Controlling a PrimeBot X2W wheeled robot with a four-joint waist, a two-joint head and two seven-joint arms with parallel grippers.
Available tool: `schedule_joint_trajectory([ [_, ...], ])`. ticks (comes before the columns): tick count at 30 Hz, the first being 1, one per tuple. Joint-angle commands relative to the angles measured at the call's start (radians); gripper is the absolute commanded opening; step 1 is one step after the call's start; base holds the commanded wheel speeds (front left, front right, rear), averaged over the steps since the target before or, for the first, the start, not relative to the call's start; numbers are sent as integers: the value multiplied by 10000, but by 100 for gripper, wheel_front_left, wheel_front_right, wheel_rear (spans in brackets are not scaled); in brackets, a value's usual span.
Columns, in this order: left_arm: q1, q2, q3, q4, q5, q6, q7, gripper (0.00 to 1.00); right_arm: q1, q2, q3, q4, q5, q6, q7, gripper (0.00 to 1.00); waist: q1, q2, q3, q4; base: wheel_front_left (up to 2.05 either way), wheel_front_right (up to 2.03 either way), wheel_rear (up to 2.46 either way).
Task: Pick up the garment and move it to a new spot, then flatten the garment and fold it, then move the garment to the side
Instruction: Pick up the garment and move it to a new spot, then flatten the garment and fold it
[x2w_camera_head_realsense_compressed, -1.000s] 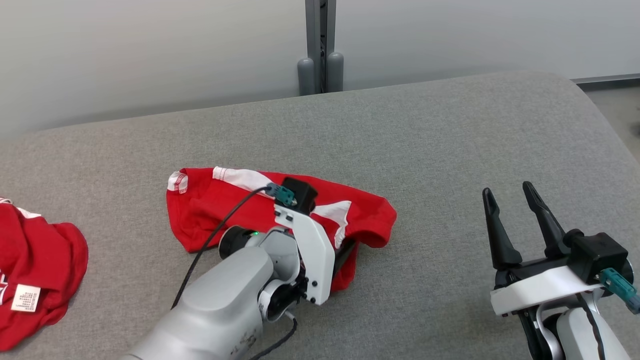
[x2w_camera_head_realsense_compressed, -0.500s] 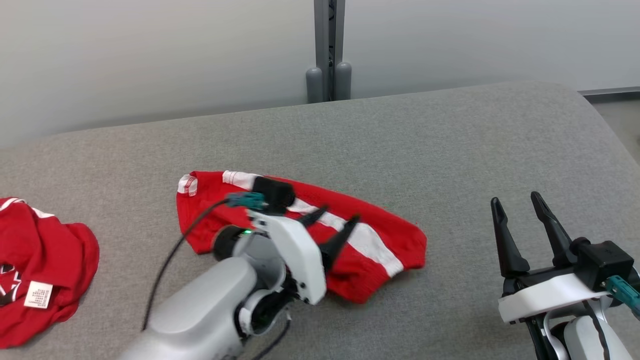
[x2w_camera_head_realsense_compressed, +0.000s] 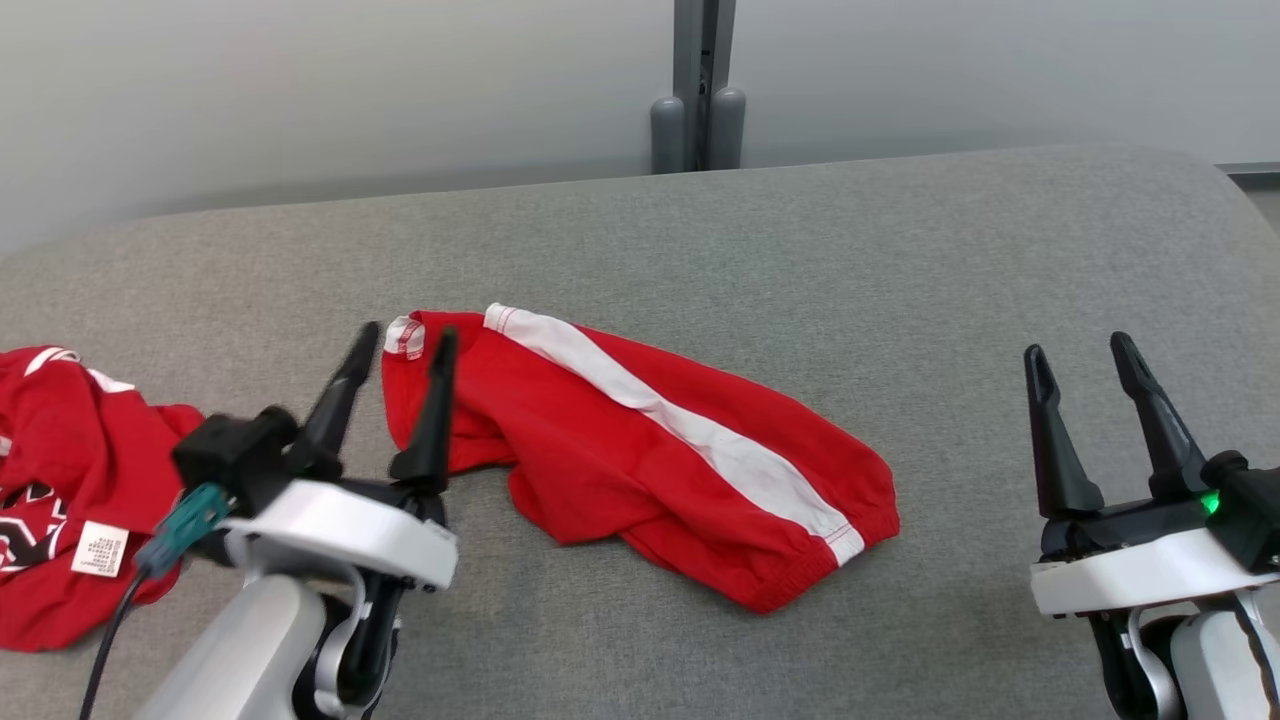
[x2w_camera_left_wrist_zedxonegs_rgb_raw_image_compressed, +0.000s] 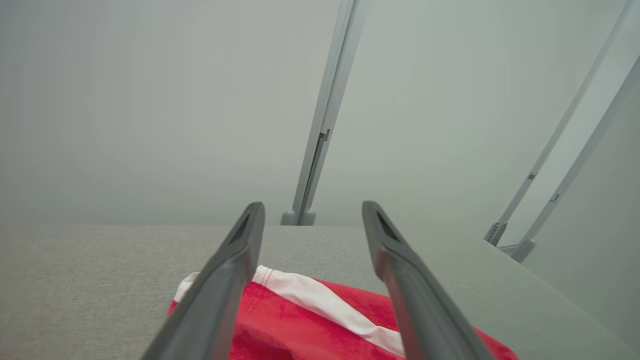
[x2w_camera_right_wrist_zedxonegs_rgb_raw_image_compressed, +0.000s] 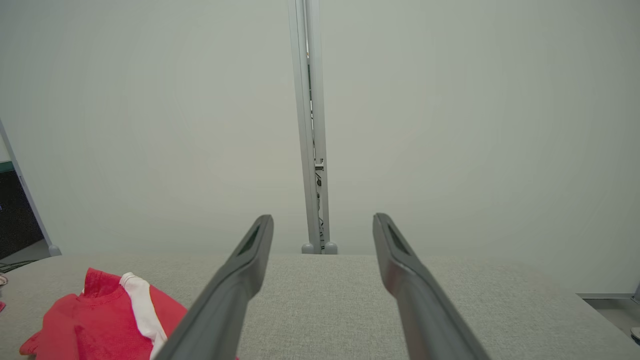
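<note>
On the grey cushion (x2w_camera_head_realsense_compressed: 900, 250) | garment (x2w_camera_head_realsense_compressed: 640, 440) crumpled | left jaws apart, pointing forward beside it | right jaws apart, well clear

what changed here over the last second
The left gripper rose and swung left off the garment, jaws open and empty; the garment now lies spread out, white stripe showing. The right gripper, open, and the second red garment stayed put.
</note>
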Motion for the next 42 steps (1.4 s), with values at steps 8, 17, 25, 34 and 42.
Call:
schedule_joint_trajectory([
  [8, 2399, -1139, 2747, -721, 2980, -142, -38, 100, 336, -243, -361, -309, 73, 1, -1, 100, 0, -1, -145, 186, 0, 0, 0],
  [17, 3628, -2419, 4513, -691, 4712, -1083, -40, 100, 772, -177, -436, -299, 156, 1, -1, 100, 0, -1, -421, 168, 0, 0, 0],
  [25, 3651, -2952, 5275, -442, 5285, -1856, -41, 100, 765, -147, -237, -158, 215, 1, -1, 100, 0, -1, -530, 93, 0, 0, 0],
  [34, 3633, -3103, 5671, -242, 5602, -2251, -40, 100, 817, -141, -127, -24, 262, 1, -1, 100, 0, -1, -640, 74, 0, 0, 0],
  [42, 3586, -3129, 5661, -140, 5653, -2256, -42, 100, 815, -181, -85, 46, 274, 1, -1, 100, 0, -1, -656, 63, 0, 0, 0],
])
